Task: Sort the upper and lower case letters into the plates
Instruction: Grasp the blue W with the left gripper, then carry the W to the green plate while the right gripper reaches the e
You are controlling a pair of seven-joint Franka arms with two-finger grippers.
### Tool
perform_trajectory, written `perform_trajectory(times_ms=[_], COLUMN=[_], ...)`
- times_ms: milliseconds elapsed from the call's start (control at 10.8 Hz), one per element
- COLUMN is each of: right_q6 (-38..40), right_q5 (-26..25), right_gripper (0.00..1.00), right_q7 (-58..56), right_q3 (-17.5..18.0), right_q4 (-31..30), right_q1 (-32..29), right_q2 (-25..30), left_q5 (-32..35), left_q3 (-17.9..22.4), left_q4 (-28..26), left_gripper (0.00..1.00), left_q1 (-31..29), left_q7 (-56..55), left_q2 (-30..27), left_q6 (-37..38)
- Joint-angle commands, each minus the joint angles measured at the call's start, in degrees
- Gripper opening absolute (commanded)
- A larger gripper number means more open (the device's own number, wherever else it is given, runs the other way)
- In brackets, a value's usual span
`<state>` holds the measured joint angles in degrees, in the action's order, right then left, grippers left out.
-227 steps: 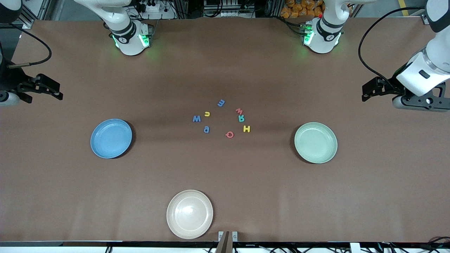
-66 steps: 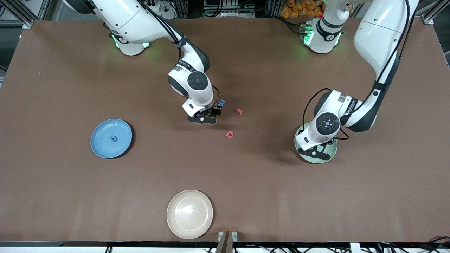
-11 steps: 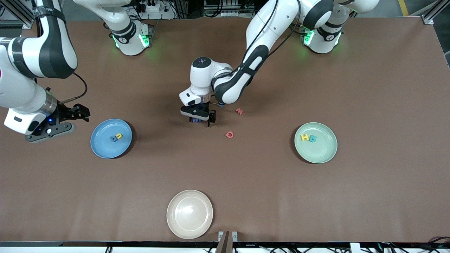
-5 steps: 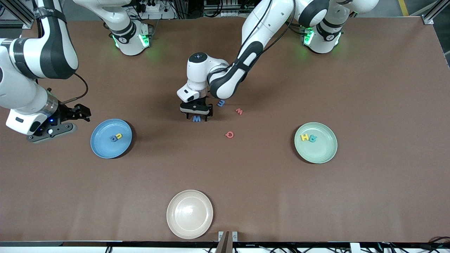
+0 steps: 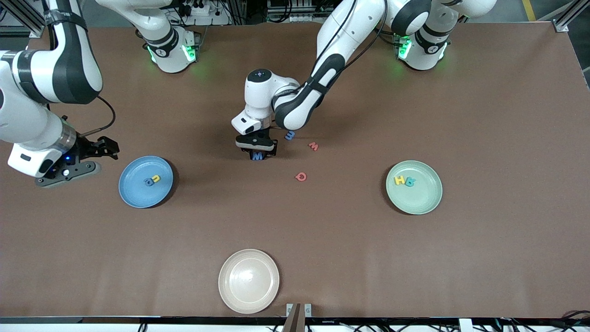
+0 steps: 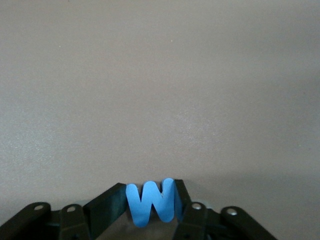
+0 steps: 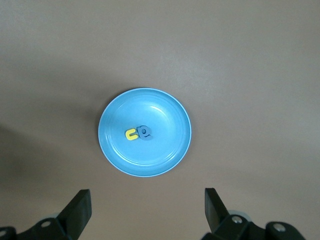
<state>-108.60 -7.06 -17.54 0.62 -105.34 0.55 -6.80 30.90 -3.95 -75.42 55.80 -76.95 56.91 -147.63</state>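
Surface: brown table [image 5: 484, 253] carrying three plates and loose foam letters.
Front view, left gripper: left gripper [image 5: 257, 155] is down at the table's middle, its fingers closed in on the blue W [image 5: 257, 156].
Front view, right gripper: right gripper [image 5: 102, 148] hangs with its fingers spread wide, just beside the blue plate [image 5: 138, 193] at the right arm's end; that arm waits.
Front view, blue plate: holds a yellow letter [image 5: 156, 178] and a dark blue letter [image 5: 148, 181], touching each other.
Front view, pale green plate: pale green plate [image 5: 421, 203] lies toward the left arm's end and holds a yellow H [image 5: 398, 180] with a teal letter [image 5: 410, 182] just beside it.
Front view, loose letters: blue letter [image 5: 289, 135], red w [image 5: 313, 146] and red Q [image 5: 301, 176] lie on the table near the middle, the Q nearest the camera.
Front view, cream-white plate: cream-white plate [image 5: 239, 299] sits at the table edge nearest the camera.
Left wrist view: blue W [image 6: 151, 202] lies flat, pinched between two black fingers [image 6: 104, 204].
Right wrist view: blue plate [image 7: 165, 155] lies on the table with the yellow letter [image 7: 132, 134] and dark blue letter [image 7: 144, 132] near its centre; right gripper [image 7: 147, 212] shows its two fingers well apart, nothing between them.
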Motion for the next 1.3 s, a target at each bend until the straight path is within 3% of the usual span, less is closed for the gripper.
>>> perform_trajectory(times_ms=[0, 93, 930, 1209], right_q6=[0.5, 0.5, 2.9, 6.0], right_q5=[0.8, 0.8, 0.8, 1.1], right_gripper=[1.0, 1.0, 1.0, 1.0], right_q7=[0.3, 0.3, 6.5, 20.6], right_q3=[-0.5, -0.5, 0.0, 6.3], right_q4=[0.3, 0.4, 1.3, 1.8], right_q1=[0.5, 0.5, 2.6, 3.8], right_q2=[-0.2, -0.2, -0.3, -0.3], left_q5=[0.9, 0.9, -4.4, -5.5], left_q3=[1.1, 1.1, 0.4, 0.3], left_q4=[0.9, 0.8, 0.6, -0.8], left_gripper=[0.22, 0.15, 0.13, 0.11], left_q1=[0.5, 0.5, 0.1, -2.1], left_q7=[-1.9, -1.8, 0.0, 4.0], left_q2=[2.2, 1.8, -3.6, -5.7], left_q6=[0.1, 0.1, 5.0, 8.0])
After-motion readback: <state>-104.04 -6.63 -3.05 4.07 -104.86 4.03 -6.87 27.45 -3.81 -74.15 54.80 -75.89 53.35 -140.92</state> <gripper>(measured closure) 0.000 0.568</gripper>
